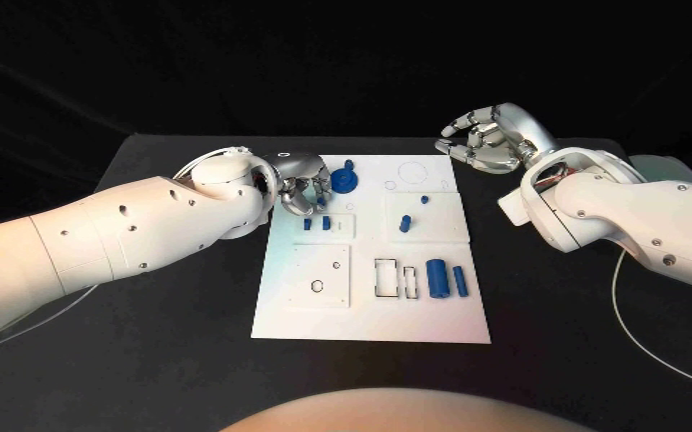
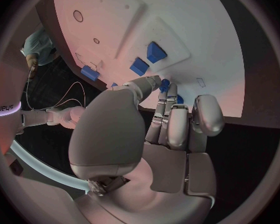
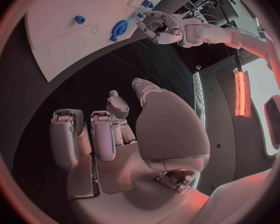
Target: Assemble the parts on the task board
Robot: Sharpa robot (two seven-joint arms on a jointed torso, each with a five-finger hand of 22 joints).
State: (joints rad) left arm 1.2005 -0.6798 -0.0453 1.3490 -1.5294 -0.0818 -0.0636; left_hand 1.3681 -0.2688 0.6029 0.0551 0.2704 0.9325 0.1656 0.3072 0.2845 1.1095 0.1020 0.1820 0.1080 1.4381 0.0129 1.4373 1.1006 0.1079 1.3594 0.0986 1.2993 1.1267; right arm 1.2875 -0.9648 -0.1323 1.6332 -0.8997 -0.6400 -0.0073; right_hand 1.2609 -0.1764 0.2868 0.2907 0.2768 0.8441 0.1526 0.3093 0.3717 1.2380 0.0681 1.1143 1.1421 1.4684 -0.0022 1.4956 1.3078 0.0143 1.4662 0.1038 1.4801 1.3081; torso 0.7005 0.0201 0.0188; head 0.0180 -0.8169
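At the upper left of the white task board (image 1: 310, 324), the left hand (image 1: 299, 190) has its fingers at a small blue piece beside the round blue part (image 1: 345, 181), likely mid-placement and next needing careful seating, while the right hand (image 1: 490, 140) hovers empty, fingers curled, off the board's upper right.

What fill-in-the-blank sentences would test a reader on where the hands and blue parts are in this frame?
1. The blue round part is close beside the ____ hand.
2. The right hand hovers beside the task board, holding ____.
3. The two blue cylinders lie side by side near the board's ____ edge, seen from the head view.

Missing words: left; nothing; right
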